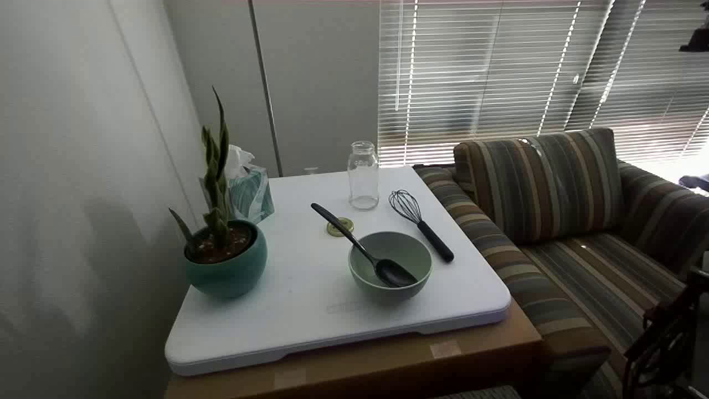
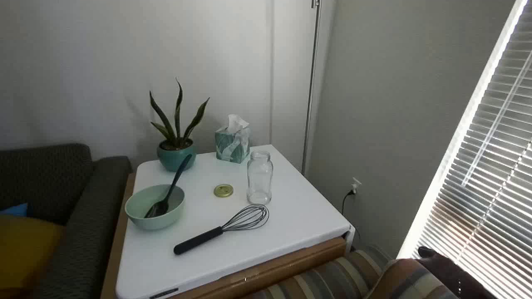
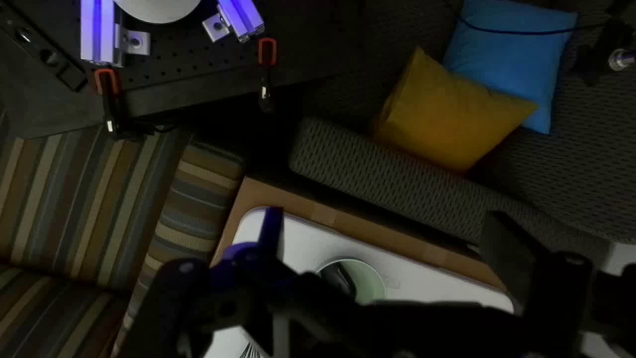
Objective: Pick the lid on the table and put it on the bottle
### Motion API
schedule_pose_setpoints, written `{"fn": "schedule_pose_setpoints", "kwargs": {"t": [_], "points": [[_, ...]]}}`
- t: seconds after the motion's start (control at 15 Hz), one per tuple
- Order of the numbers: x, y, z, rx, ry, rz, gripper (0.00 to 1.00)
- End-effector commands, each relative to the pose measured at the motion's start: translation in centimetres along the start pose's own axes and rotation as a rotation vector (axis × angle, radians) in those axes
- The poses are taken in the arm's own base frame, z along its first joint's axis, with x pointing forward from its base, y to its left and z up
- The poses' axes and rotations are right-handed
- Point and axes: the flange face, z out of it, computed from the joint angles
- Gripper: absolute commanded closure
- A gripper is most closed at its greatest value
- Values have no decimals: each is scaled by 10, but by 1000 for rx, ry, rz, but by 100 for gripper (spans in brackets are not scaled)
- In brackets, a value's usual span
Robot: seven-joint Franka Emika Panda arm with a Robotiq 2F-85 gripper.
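Note:
The lid (image 1: 334, 230) is a flat round gold-tan disc lying on the white table (image 1: 299, 321). The spoon's handle crosses over it in that exterior view; it shows uncovered in an exterior view (image 2: 223, 190). The clear glass bottle (image 1: 364, 177) stands upright and uncapped near the lid, and it also shows in an exterior view (image 2: 259, 178). In the wrist view my gripper (image 3: 390, 221) has its fingers wide apart with nothing between them, high above the table's edge and away from lid and bottle. Lid and bottle do not show in the wrist view.
A green bowl (image 2: 153, 226) with a black spoon (image 1: 393, 272) stands beside the lid. A whisk (image 2: 199, 240) lies near the bottle. A potted plant (image 1: 230, 271) and a tissue box (image 2: 232, 145) stand along the wall side. A striped armchair (image 1: 543, 194) adjoins the table.

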Motion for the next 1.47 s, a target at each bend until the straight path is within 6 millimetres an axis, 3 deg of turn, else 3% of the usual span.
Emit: {"fn": "schedule_pose_setpoints", "kwargs": {"t": [0.0,1.13,1.27,1.4], "points": [[0,0,-1,-1,-1,0,0],[0,0,-1,-1,-1,0,0],[-4,-4,5,-33,35,16,0],[5,-8,15,-43,86,78,0]]}}
